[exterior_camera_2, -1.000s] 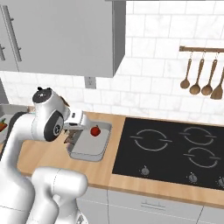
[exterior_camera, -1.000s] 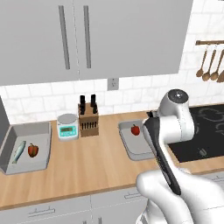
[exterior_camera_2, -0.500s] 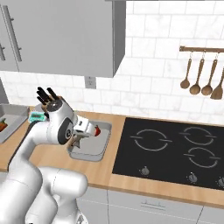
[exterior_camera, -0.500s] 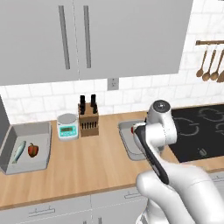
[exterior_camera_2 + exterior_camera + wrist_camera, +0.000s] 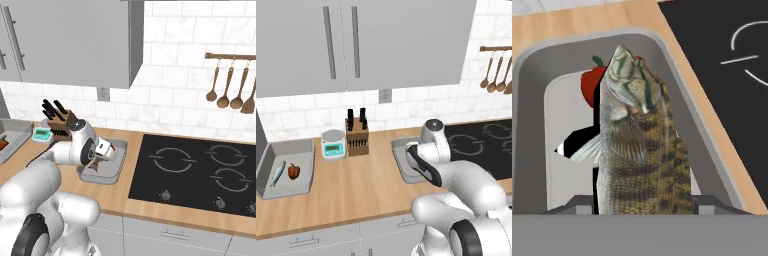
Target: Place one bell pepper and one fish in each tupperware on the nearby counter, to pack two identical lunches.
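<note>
We're over the second tupperware [image 5: 532, 125] now, the grey one sitting on the counter [image 5: 356, 192] just beside the black stovetop [image 5: 200, 175], and the gripper [image 5: 644, 202] is clamped on a brown mottled fish [image 5: 639, 150], its fingers pressed against the body on both sides, head pointing away down into the box. A red bell pepper [image 5: 594, 85] already lies at the far end of that container, so by our reckoning this is the last fish going in — the step in hand is lowering and letting go. What the next move calls for, we judge, is getting the fish down inside the walls and then spreading the fingers so it drops beside the pepper rather than across the rim. The hand view gives us the grip and the pepper; the left base view gives what the close-up can't — the other tupperware [image 5: 306, 150] well off to the left past the knife block [image 5: 357, 137] and scale [image 5: 333, 145], with a silvery fish [image 5: 277, 173] and a red pepper [image 5: 293, 171] lying side by side in it. The right base view shows the hand low over the near box.
</note>
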You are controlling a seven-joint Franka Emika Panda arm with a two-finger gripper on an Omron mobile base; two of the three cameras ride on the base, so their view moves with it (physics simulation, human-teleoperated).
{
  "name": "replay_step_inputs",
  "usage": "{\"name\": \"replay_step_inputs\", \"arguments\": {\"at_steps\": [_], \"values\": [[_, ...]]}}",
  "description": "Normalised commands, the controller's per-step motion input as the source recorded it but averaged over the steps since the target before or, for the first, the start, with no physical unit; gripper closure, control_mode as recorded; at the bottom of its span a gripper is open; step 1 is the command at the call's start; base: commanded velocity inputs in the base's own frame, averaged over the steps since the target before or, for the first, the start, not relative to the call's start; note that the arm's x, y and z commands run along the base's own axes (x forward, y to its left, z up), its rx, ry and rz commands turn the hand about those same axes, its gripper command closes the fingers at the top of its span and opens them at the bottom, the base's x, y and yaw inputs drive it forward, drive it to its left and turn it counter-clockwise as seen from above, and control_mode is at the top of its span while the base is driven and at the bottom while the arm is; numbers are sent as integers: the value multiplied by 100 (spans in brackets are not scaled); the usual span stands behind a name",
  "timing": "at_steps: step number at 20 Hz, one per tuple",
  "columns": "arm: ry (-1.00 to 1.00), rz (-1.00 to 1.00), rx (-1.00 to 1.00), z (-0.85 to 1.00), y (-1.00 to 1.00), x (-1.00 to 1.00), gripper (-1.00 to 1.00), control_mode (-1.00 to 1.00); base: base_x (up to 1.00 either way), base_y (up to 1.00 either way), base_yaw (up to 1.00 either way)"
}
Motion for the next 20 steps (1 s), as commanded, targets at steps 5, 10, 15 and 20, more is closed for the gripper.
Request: {"name": "replay_step_inputs", "arguments": {"at_steps": [5,10,15,20], "values": [[2,-2,6,-34,-16,30,100,-100,0,0,0],[3,0,8,-14,-13,31,100,-100,0,0,0],[0,-4,0,-31,5,14,100,-100,0,0,0],[0,-5,0,-26,4,16,-100,-100,0,0,0]]}}
